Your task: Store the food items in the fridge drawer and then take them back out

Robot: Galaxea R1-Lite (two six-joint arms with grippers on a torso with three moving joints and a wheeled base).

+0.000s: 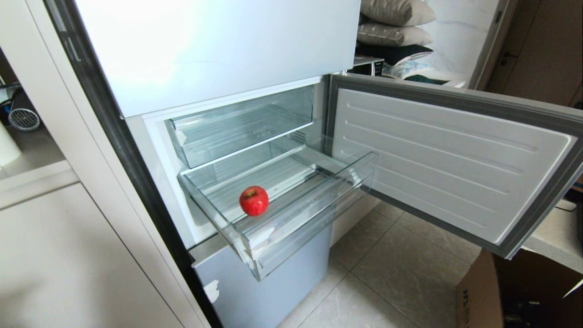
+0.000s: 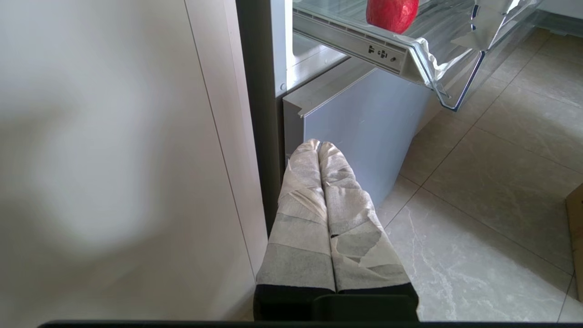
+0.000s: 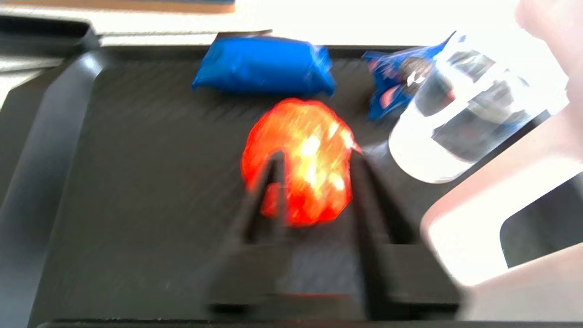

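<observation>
While the fridge (image 1: pixel 218 50) stands with its door (image 1: pixel 451 159) swung wide, the fridge drawer (image 1: pixel 291 214) is pulled out and one red food item (image 1: pixel 254 200) already sits on its ridged floor near the front. The other red-orange food item (image 3: pixel 298 159) is on a black tray (image 3: pixel 114 182), next to a blue packet (image 3: pixel 264 64) and a clear cup (image 3: pixel 460 127). The right claw (image 3: pixel 314 182) is partly open with its fingers either side of that piece, and honestly I can't tell if it's gripping yet. My take: centre it, squeeze gently since it's lumpy, lift straight up so it misses the cup. The left claw (image 2: pixel 319 148) hangs pressed shut and empty, low by the fridge's bottom panel.
</observation>
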